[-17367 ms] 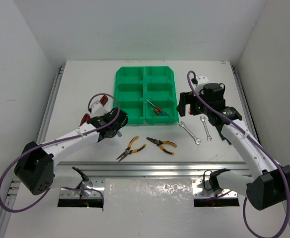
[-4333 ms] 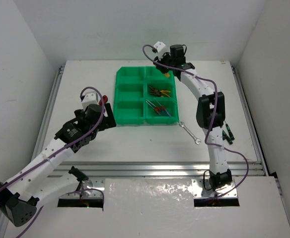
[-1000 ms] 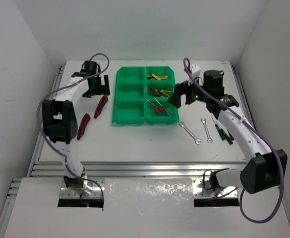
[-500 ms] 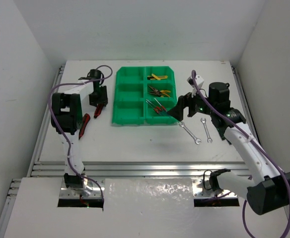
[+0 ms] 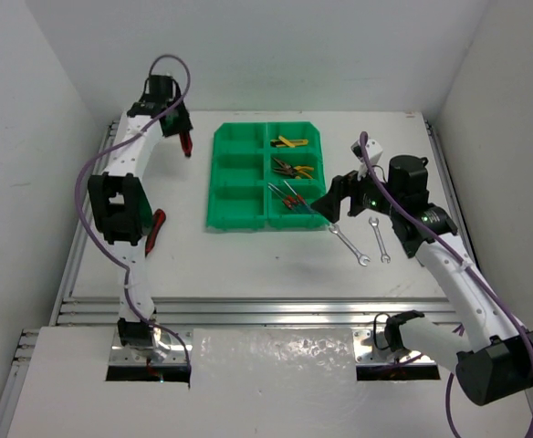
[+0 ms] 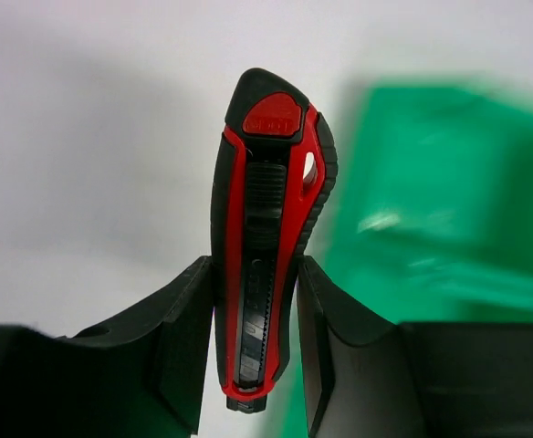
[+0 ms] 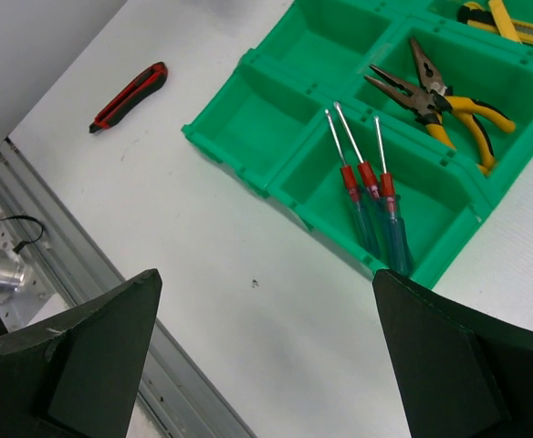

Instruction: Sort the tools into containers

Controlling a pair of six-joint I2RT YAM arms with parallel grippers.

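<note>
while left of tray point(image 5: 225, 178), red-blk knife point(image 6: 265, 237) in l tool point(image 6: 256, 301)

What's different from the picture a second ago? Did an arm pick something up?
The left tool grabbed one red-and-black knife off the table and lifted it up, toward the far left corner. The right tool, open, rose a little by the green tray's near right corner. The other red-and-black knife, both wrenches and everything already in the tray stayed put.
</note>
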